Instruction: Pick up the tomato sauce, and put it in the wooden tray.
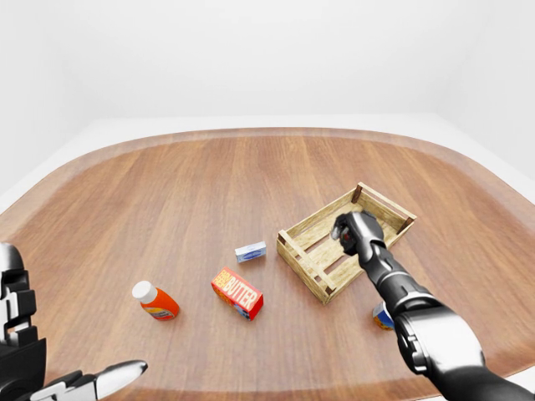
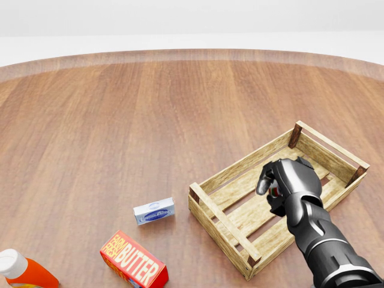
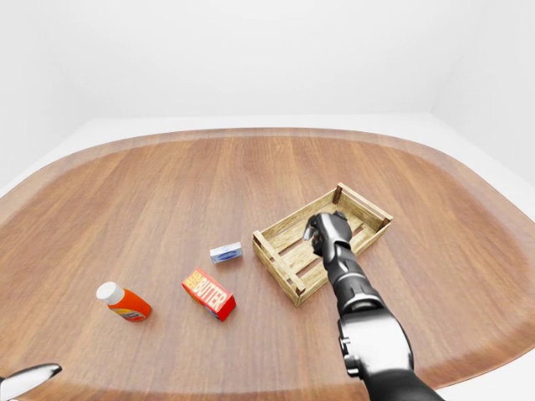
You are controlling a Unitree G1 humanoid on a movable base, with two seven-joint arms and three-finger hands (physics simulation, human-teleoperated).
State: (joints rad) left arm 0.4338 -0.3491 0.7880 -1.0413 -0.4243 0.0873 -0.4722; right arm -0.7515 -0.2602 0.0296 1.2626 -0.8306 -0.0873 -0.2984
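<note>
My right hand (image 2: 277,187) hangs over the middle of the wooden tray (image 2: 219,226), a slatted crate at the right of the table. Its fingers are curled shut round a small red thing, the tomato sauce (image 2: 274,192); only a sliver of red shows between the fingers. I cannot tell whether it touches the tray floor. My left hand (image 1: 107,380) sits at the bottom left of the left-eye view, fingers stretched out and empty, far from the tray.
A red butter box (image 2: 135,262) and a small blue-white box (image 2: 154,211) lie left of the tray. An orange bottle with a white cap (image 1: 156,302) lies further left. A small can (image 1: 382,318) stands by my right forearm, near the table's edge.
</note>
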